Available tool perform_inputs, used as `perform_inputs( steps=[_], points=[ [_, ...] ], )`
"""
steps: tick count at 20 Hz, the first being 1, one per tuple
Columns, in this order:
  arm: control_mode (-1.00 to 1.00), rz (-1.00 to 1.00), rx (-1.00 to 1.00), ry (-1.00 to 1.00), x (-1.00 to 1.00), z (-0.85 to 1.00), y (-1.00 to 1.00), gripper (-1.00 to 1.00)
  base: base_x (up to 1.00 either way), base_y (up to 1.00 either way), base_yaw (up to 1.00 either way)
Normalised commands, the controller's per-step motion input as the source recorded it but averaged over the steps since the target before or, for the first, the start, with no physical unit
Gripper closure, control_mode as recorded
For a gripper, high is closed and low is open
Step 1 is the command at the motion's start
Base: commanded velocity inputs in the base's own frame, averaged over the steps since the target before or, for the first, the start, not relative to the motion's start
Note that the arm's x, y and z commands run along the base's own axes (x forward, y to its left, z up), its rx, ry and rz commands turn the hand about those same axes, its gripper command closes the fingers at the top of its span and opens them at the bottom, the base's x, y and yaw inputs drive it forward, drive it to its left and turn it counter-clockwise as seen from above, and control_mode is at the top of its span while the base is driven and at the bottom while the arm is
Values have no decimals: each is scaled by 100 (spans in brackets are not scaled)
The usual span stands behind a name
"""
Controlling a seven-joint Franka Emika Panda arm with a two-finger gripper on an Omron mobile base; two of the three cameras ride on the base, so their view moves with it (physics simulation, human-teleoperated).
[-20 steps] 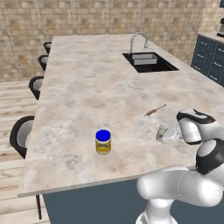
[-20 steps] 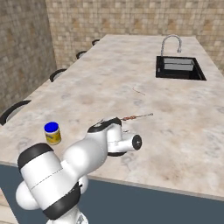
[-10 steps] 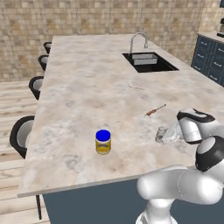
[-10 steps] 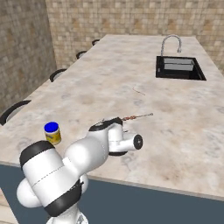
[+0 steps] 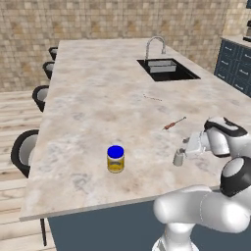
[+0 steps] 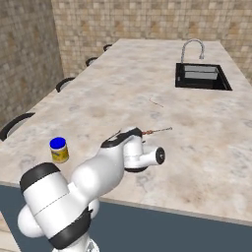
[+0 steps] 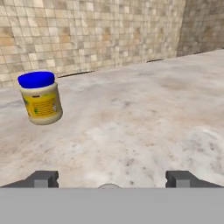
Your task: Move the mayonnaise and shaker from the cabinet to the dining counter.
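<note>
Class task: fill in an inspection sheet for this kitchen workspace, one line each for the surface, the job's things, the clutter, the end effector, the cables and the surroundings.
Surface: long beige marble-look dining counter with an inset sink and curved faucet.
Job's things: squat mayonnaise jar with a blue lid upright near the front edge; tiny pale grey shaker upright to its right, apart from it.
Clutter: thin red-handled tool lying on the counter; a smaller thin object further back.
End effector: two-finger end effector at the shaker, fingers wide apart, gripping nothing.
Cables: nothing seen.
Surroundings: tan tiled wall, dark round stools along the left side, dark blue drawers at right.
</note>
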Motion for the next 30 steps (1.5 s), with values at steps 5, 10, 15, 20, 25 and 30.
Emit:
perform_inputs(
  steps=[5, 10, 15, 20, 25, 30],
  points=[
    [-100, 6, 1, -3, -20, 89, 0, -100, 0, 0, 0],
    [-100, -1, 0, 14, -29, 98, 4, -100, 0, 0, 0],
    [-100, -16, -13, 36, -29, 58, 46, -100, 0, 0, 0],
    [-100, -27, -27, 45, -12, 31, 73, -100, 0, 0, 0],
    [-100, -30, -25, 31, -22, 22, 49, -100, 0, 0, 0],
    [-100, -28, -16, 12, -12, 2, 13, -100, 0, 0, 0]
  ],
)
